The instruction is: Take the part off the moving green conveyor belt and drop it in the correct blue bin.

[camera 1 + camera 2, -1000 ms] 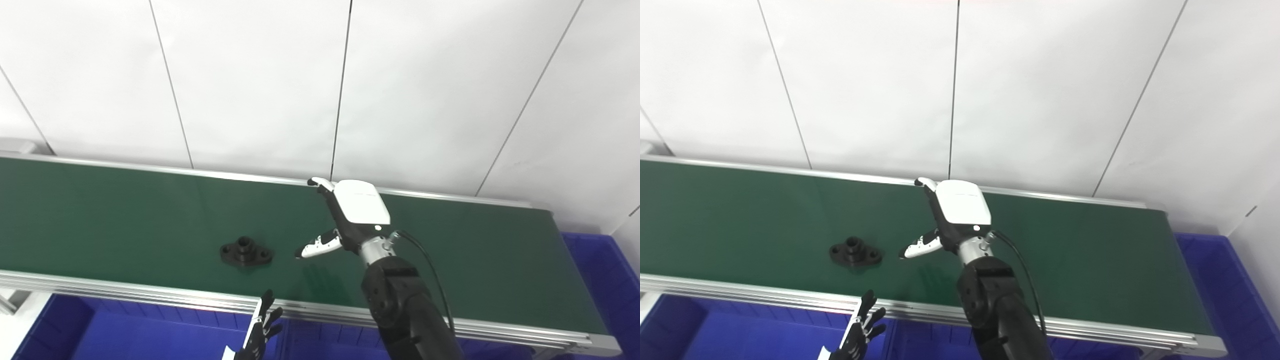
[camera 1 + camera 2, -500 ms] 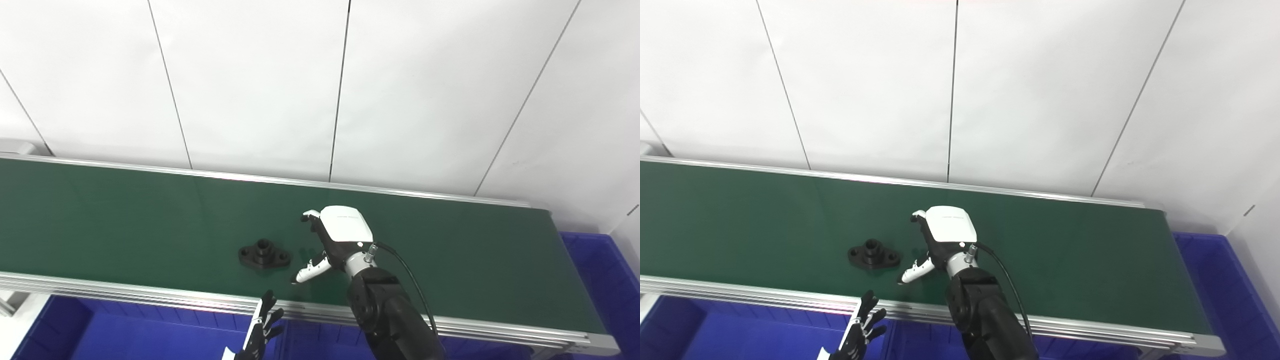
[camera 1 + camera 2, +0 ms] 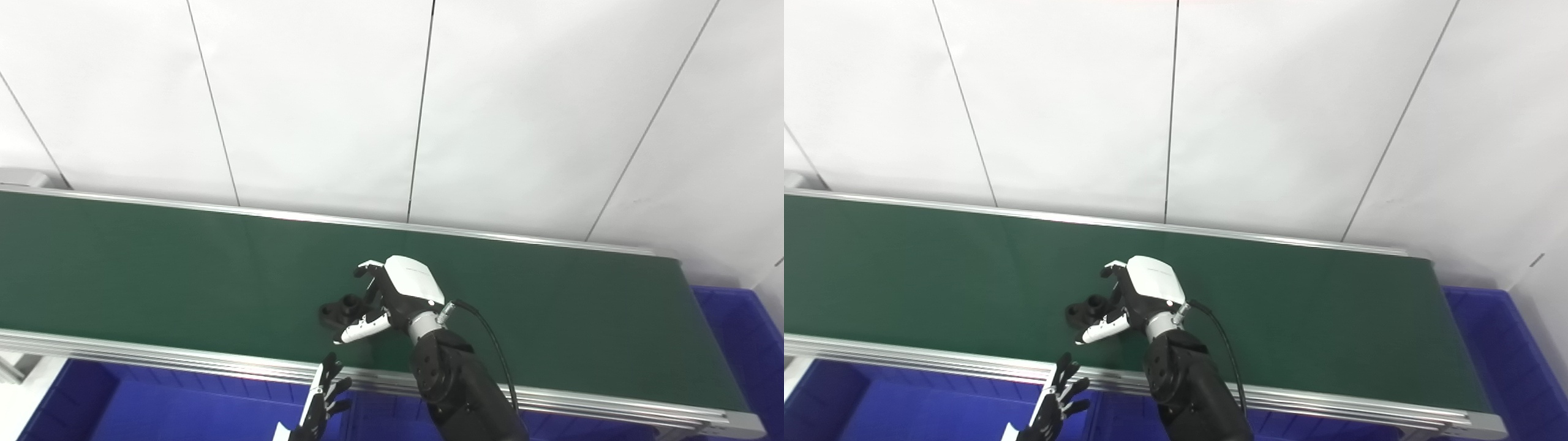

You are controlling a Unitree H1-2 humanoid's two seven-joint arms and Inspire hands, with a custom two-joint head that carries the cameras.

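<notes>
The black flanged part [image 3: 340, 310] sits on the green conveyor belt [image 3: 153, 269], toward the near edge and around the middle of its length. The right hand [image 3: 392, 297] is down on the belt right against it, fingers [image 3: 367, 269] curved over the part's far side and thumb [image 3: 358, 331] stretched along its near side, the two spread apart. Whether they actually pinch the part cannot be told from here; its right half is hidden behind the hand.

Open green stretches away on both sides, wide to the left and wide to the right up to the belt's end. The silver near rail [image 3: 184, 364] runs just in front of the thumb.

Below that rail, the left hand [image 3: 1056, 410] hangs over a blue bin [image 3: 153, 410], fingers splayed and holding nothing. Another blue bin [image 3: 1488, 349] stands past the belt's right end. The insides that show are bare blue.
</notes>
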